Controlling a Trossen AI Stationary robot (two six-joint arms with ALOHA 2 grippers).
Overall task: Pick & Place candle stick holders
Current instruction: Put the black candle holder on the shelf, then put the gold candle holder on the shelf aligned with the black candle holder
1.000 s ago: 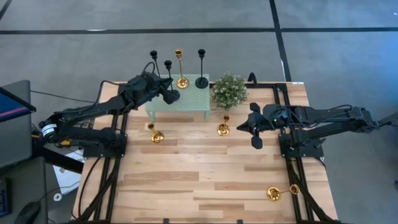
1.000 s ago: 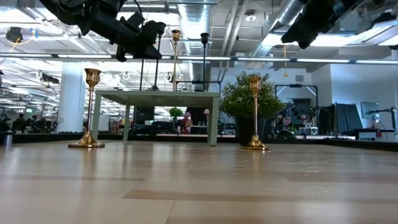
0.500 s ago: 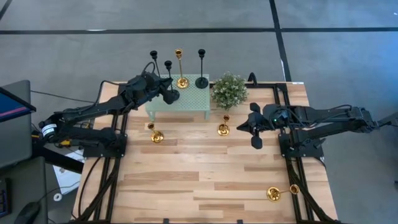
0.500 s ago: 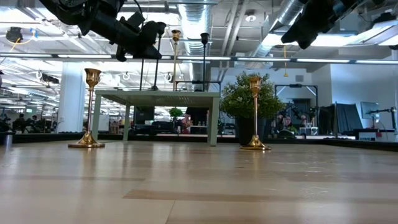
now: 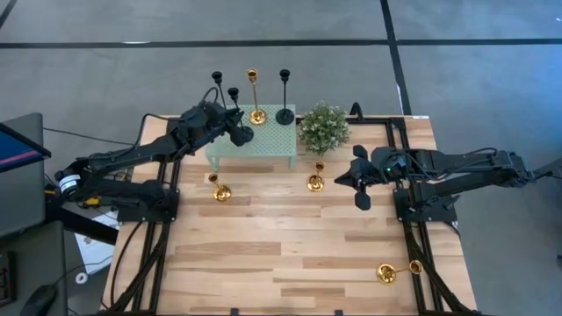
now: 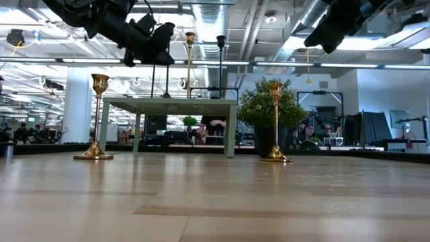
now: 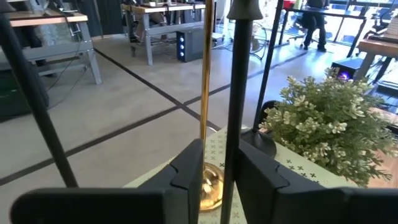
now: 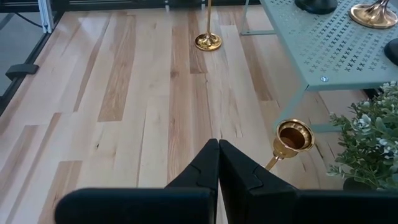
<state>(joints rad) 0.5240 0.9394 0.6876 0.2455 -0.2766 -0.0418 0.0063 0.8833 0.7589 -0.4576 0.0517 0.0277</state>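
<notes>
- Fingers of my left gripper have just parted around the matte black metal candle stick holder, leaving it standing on the mint-green mesh-top table.
- Placement looks finished; my right gripper hangs clenched, empty.

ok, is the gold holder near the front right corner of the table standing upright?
Yes, in the high view that gold holder stands upright on the wooden table, base resting on the planks.

The left tool is seen above the little green table, around a thin black stem. Beyond it, a gold holder and a black holder stand on that table. Two gold holders flank it on the counter.
</notes>
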